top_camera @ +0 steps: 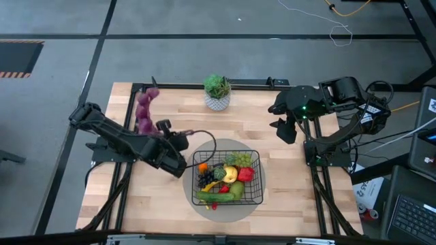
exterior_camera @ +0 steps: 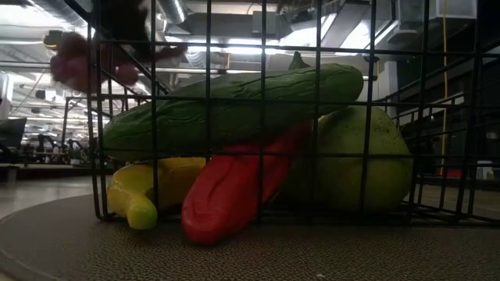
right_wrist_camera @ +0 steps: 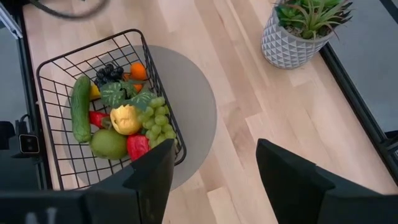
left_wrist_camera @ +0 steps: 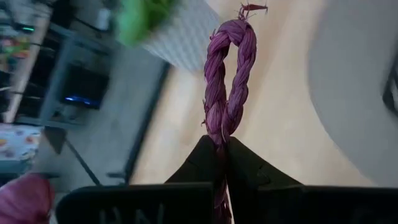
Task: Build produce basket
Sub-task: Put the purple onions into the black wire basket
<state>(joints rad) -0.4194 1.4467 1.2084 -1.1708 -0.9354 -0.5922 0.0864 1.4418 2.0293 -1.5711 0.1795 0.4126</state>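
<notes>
**Basket filled; red onion string held outside it**

Basket (top_camera: 227, 178) sits mid-table holding produce (right_wrist_camera: 118, 118). Only the left wrist view shows the left gripper (left_wrist_camera: 222, 149) pinching the red onion string's braided loop; bunch mostly cut off there. Right gripper (right_wrist_camera: 214, 171) hangs spread, back-right.

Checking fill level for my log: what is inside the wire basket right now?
The basket holds a cucumber, green pear, green grapes, black grapes, an orange and red peppers. Anything beneath that pile is covered.
</notes>
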